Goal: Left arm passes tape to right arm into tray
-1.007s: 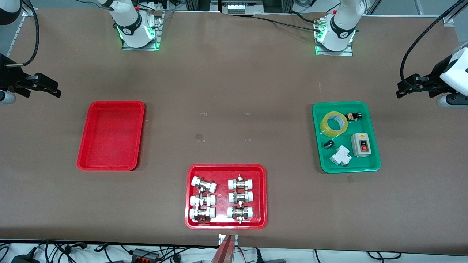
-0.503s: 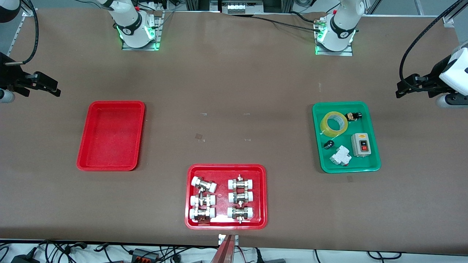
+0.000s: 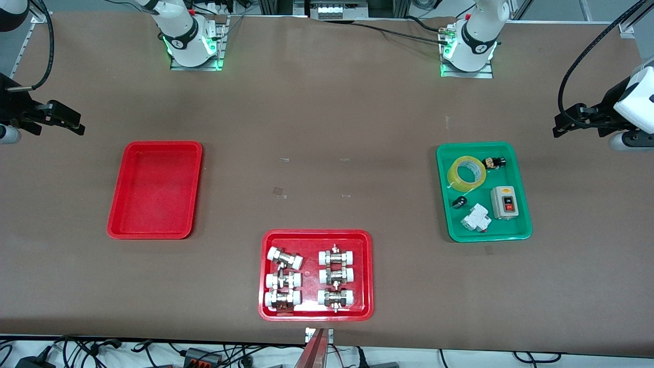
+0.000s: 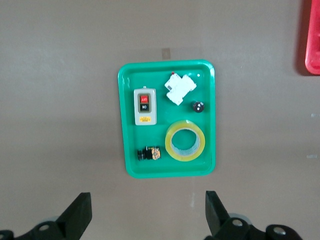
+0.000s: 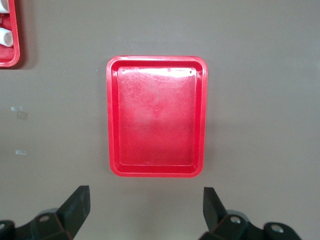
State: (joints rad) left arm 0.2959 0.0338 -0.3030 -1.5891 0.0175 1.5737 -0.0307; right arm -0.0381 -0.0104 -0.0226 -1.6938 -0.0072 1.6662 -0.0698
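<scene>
The yellow translucent tape (image 3: 466, 174) lies flat in the green tray (image 3: 522, 232), at the tray's end nearer the robot bases; it also shows in the left wrist view (image 4: 185, 140). My left gripper (image 3: 561, 128) is open and empty, up over bare table at the left arm's end, apart from the green tray (image 4: 125, 165). Its own view shows it (image 4: 148, 200) with the jaws wide apart. The plain red tray (image 3: 153, 189) is empty. My right gripper (image 3: 76, 125) is open and empty over bare table at the right arm's end, apart from that tray (image 5: 155, 115), jaws wide apart (image 5: 145, 195).
The green tray also holds a grey switch box (image 3: 504, 202), a white breaker (image 3: 475, 218) and two small dark parts. A red tray of white-and-metal fittings (image 3: 316, 275) stands near the table's front edge. Small tape marks lie mid-table.
The right gripper has not moved. The left gripper, the tape and the trays have not moved.
</scene>
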